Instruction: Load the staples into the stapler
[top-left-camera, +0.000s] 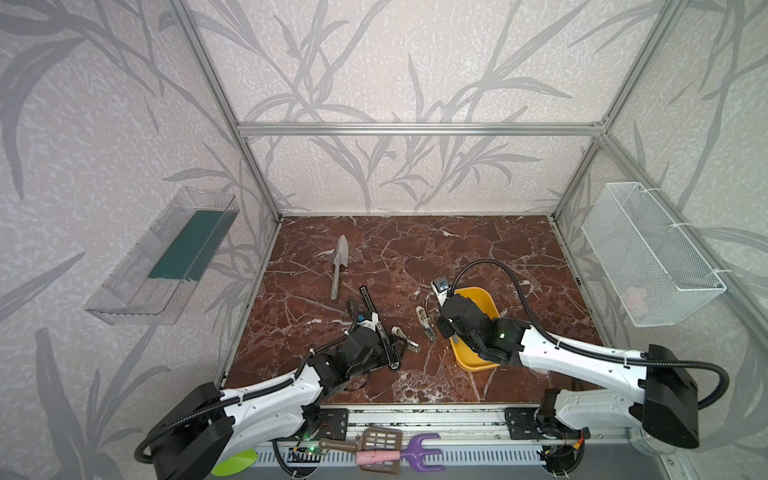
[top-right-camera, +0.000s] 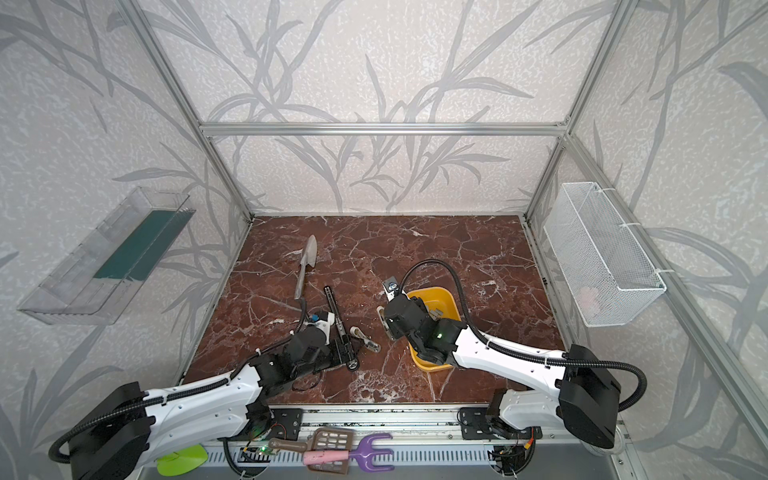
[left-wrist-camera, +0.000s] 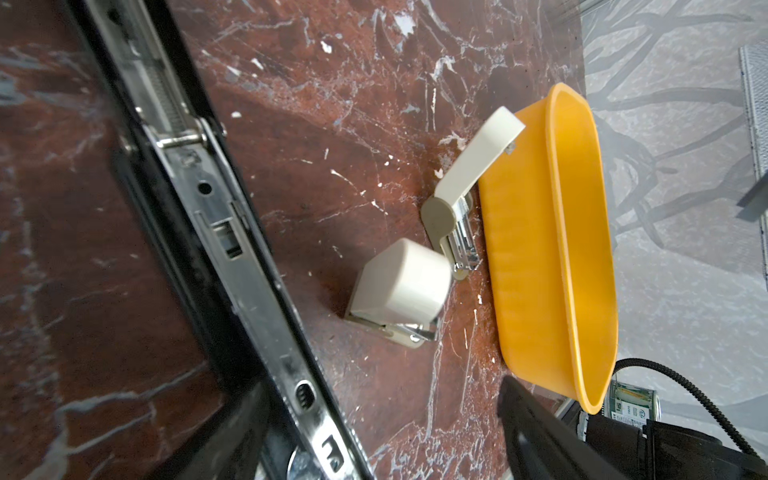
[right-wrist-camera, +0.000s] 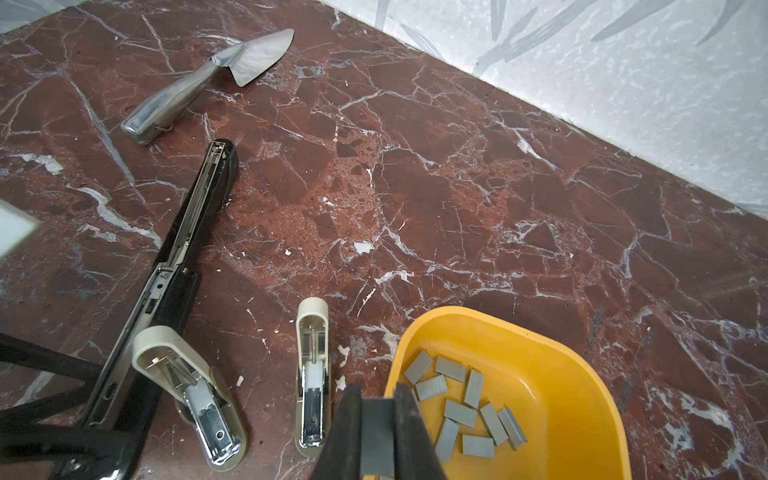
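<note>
- Currently the stapler (right-wrist-camera: 178, 266) lies on the desk (right-wrist-camera: 457, 187), folded out flat with its silvery inner rail facing up. No strip shows in the rail, so opening counts as done and filling as not done.
- the staples (right-wrist-camera: 459, 413): a loose scatter of grey strips on the floor of the yellow tray (right-wrist-camera: 552, 374), well apart from the stapler.
- right gripper (right-wrist-camera: 378, 395): over the tray's edge on the side toward the stapler. The jaws are drawn almost together on a flat grey piece, judged to be one strip taken from the scatter, so the pick-up looks done.
- left gripper (right-wrist-camera: 110, 411): at the stapler's rounded near end, jaws spread wide. Whether they press on the body cannot be told, though steadying it seems the purpose.
- Not part of the job: one cream-white mini stapler (right-wrist-camera: 189, 390) just beside the stapler's near end, the second mini stapler (right-wrist-camera: 312, 374) between it and the tray, and a metal trowel (right-wrist-camera: 208, 79) farther back.
- Outstanding, by estimate: carry the strip across, seat it in the rail, fold the stapler shut. Roughly a third of the work appears complete.
</note>
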